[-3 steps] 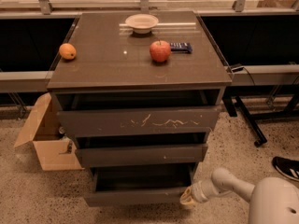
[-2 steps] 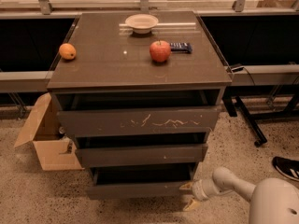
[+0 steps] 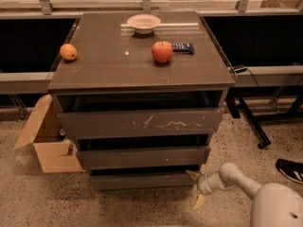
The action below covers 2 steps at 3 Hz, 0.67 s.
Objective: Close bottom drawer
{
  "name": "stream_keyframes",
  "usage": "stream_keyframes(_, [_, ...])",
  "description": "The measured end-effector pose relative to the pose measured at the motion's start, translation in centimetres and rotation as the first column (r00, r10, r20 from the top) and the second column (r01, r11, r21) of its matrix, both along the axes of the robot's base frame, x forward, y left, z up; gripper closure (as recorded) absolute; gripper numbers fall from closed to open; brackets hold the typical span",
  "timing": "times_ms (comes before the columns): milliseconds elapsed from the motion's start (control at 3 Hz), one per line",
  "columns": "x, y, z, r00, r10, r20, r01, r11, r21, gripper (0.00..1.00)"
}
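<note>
Lena: Compared with a second ago, the bottom drawer (image 3: 142, 180), the lowest, plain dark grey-brown front of the cabinet, has slid back in. It stuck out well past the fronts above it then; now it sits close under the middle drawer front (image 3: 142, 156).

Tom: Fully shut?

Lena: I cannot tell. A thin dark gap shows above it, and its face lies about in line with the middle one.

Tom: Which way does it run?

Lena: Its long axis goes left to right, roughly level, with the flat face turned toward the camera. It is at the foot of the cabinet, just above the speckled floor (image 3: 142, 209).

Tom: And the claw?

Lena: The pale two-finger gripper (image 3: 196, 188) has followed the front inward and is at its right end, low down. Its tan fingers are spread wide and hold nothing. One fingertip (image 3: 193, 175) is at the front's upper right corner, and the other points down toward the floor.

Tom: Anything else?

Lena: On the brown cabinet top (image 3: 109, 65) are a red apple (image 3: 162, 51), a small orange fruit (image 3: 68, 51), a white bowl (image 3: 143, 22) and a dark blue wrapped bar (image 3: 183, 47). An open cardboard box (image 3: 47, 143) stands left of the cabinet.
</note>
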State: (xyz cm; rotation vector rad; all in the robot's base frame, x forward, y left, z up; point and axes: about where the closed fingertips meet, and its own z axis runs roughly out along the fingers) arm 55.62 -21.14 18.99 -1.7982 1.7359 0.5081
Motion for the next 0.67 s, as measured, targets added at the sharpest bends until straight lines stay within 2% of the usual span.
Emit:
stream_keyframes(333, [0.5,-0.8,1.1,0.9994,-0.004,0.034,0.003,0.999,0.033,0.0])
stream_keyframes(667, [-0.6,-0.9,2.2,0.9988,0.01,0.049,-0.013,0.998,0.063,0.0])
